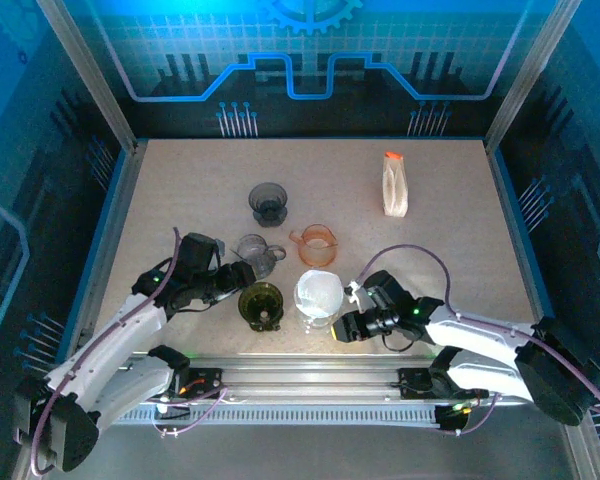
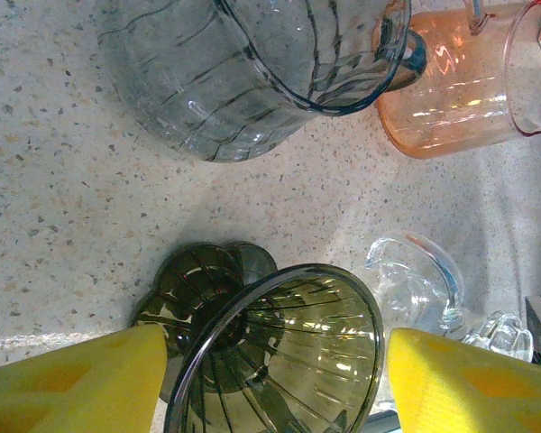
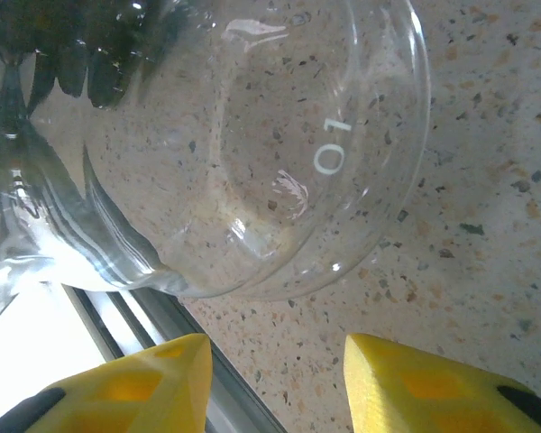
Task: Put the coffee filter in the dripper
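Near the front edge stands a clear glass dripper [image 1: 319,294] whose bowl looks white inside, as if a paper coffee filter [image 1: 318,288] lies in it. In the right wrist view the clear dripper [image 3: 343,135] bears the mark "01". My right gripper [image 1: 338,330] [image 3: 275,347] is open just in front of it, with bare table between the pads. An olive dripper [image 1: 261,305] [image 2: 279,352] stands to its left. My left gripper [image 1: 242,283] [image 2: 278,361] is open above its back left edge, pads close beside the rim. I cannot tell whether they touch it.
Behind stand a smoky grey jug [image 1: 257,253] [image 2: 243,72], an orange jug [image 1: 318,243] [image 2: 460,90] and a dark dripper [image 1: 269,203]. A white pack with an orange top [image 1: 395,185] stands far right. The table's metal rail [image 3: 162,334] runs close by my right gripper.
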Action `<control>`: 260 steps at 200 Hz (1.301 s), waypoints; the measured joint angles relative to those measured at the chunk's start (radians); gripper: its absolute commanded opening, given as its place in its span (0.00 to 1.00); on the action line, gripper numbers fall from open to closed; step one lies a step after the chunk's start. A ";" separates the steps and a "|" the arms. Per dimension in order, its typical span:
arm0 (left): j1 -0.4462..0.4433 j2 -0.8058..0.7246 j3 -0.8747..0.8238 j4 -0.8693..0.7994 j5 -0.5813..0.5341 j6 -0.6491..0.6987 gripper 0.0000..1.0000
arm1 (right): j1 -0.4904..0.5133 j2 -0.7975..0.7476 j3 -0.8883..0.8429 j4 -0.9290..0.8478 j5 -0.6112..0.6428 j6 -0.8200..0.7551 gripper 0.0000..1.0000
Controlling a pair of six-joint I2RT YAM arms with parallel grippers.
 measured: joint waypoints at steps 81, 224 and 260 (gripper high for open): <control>0.002 -0.027 0.000 -0.005 -0.003 -0.009 0.62 | -0.006 0.105 0.001 0.106 -0.029 0.000 0.42; 0.011 -0.085 -0.017 -0.050 -0.038 -0.049 0.61 | -0.031 0.359 0.114 0.295 -0.053 0.000 0.40; 0.013 -0.087 -0.017 -0.055 -0.047 -0.053 0.60 | -0.033 0.445 0.177 0.334 -0.055 0.000 0.39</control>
